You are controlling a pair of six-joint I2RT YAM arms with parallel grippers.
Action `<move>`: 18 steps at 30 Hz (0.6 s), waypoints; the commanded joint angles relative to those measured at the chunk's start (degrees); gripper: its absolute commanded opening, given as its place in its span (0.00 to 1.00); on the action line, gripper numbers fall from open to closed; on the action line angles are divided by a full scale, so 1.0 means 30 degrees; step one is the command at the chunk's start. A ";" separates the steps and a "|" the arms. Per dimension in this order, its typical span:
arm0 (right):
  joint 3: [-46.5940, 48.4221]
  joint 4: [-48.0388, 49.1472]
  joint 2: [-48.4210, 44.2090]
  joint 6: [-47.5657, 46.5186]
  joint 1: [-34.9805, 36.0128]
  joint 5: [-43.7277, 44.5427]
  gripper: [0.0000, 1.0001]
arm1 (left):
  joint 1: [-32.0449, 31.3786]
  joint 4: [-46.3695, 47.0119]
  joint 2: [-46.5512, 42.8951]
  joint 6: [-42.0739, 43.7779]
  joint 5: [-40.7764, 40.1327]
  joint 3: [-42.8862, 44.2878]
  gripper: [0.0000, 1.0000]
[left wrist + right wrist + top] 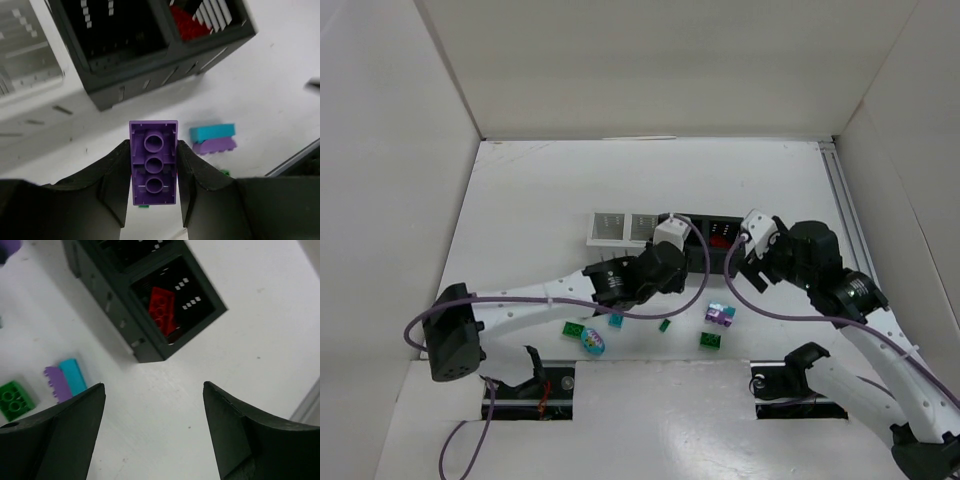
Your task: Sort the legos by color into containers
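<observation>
My left gripper [153, 145] is shut on a purple lego brick [153, 165], held with its hollow underside facing the camera, just in front of the black container [150, 50]. From above, the left gripper [665, 263] hangs near the containers. A red lego [162, 310] lies in the black container's right compartment [200, 315]. My right gripper [153, 385] is open over bare table, with nothing between its fingers; from above the right gripper [748, 270] is beside the black container [705, 235]. A teal-on-purple lego pair [720, 314] and green legos [709, 340] lie on the table.
Two white containers [625, 228] stand left of the black one. More loose pieces lie near the front: a green brick [574, 329], a teal and purple rounded piece [592, 342], a teal piece [616, 320] and a small green piece [664, 325]. White walls enclose the table.
</observation>
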 commanded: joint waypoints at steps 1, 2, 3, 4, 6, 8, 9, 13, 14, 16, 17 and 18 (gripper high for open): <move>-0.0921 -0.0750 -0.0659 0.0041 -0.0089 -0.3263 0.84 | 0.1258 0.2082 -0.0663 0.2251 0.0025 0.1310 0.29; -0.1129 -0.0748 -0.0922 -0.0133 -0.0089 -0.3849 0.84 | 0.1727 0.2523 -0.0083 0.2490 0.0959 0.1634 0.29; -0.1363 -0.0545 -0.0924 -0.0135 -0.0089 -0.4638 0.84 | 0.2166 0.3078 0.0242 0.2753 0.1316 0.1985 0.29; -0.1569 -0.0543 -0.1185 0.0068 -0.0089 -0.4646 0.84 | 0.2751 0.3258 0.0594 0.2988 0.1320 0.2743 0.29; -0.1834 -0.0543 -0.1364 0.0070 -0.0089 -0.4095 0.84 | 0.2962 0.3435 0.1819 0.3720 0.1496 0.3509 0.29; -0.1834 -0.0543 -0.1364 0.0070 -0.0089 -0.3855 0.84 | 0.3196 0.3435 0.2731 0.4131 0.1496 0.4851 0.29; -0.1834 -0.0543 -0.1364 0.0070 -0.0089 -0.3855 0.84 | 0.3196 0.3232 0.3577 0.4365 0.1496 0.5266 0.29; -0.1834 -0.0543 -0.1364 0.0070 -0.0089 -0.3855 0.84 | 0.3606 0.2967 0.5133 0.4193 0.1992 0.6909 0.29; -0.1834 -0.0543 -0.1190 0.0070 -0.0089 -0.3855 0.84 | 0.3867 0.2793 0.5312 0.4192 0.2284 0.6911 0.29; -0.1834 -0.0543 -0.1188 0.0070 -0.0089 -0.3855 0.84 | 0.4104 0.2559 0.5664 0.3986 0.2490 0.7175 0.31; -0.1834 -0.0543 -0.1188 0.0070 -0.0089 -0.3855 0.84 | 0.4278 0.2383 0.5665 0.3754 0.2492 0.7175 0.38; -0.1834 -0.0543 -0.1188 0.0070 -0.0089 -0.3652 0.84 | 0.4280 0.2381 0.5666 0.3752 0.2492 0.7175 0.40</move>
